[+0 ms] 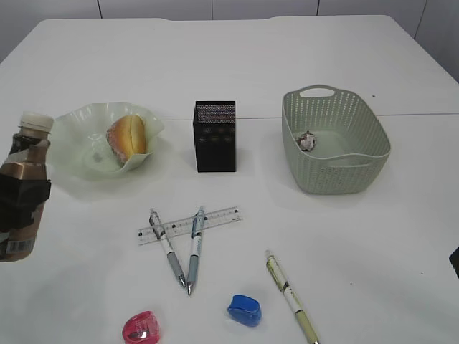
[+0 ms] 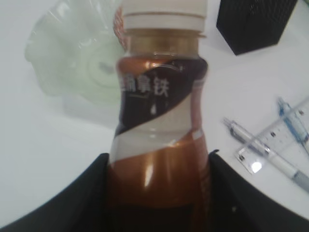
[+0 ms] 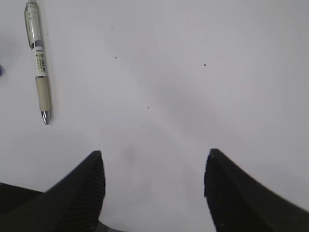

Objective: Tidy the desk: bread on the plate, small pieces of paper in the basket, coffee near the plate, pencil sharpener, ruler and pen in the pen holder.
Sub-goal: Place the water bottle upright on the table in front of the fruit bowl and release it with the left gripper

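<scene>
Coffee bottle held left of the plate, desk items spread on the white surface (image 1: 344, 43).

The left pincer (image 2: 157, 193) is clenched on the brown coffee bottle (image 1: 24, 190), left of the wavy pale-green plate (image 1: 82, 140) that carries the bread (image 1: 128, 136); the fingers hide part of its label in the exterior view. Right of the plate stand the black mesh pen holder (image 1: 214, 135) and the woven basket (image 1: 355, 165) with a paper scrap (image 1: 308, 141). In front of the plate a clear ruler (image 1: 189, 225) lies under two pens (image 1: 194, 249). The right pincer (image 3: 153, 186) is spread apart, grasping nothing.

Bright even overhead light, soft shadows on white table (image 1: 229, 64), coffee bottle (image 2: 159, 125) blurred close-up with glare
</scene>
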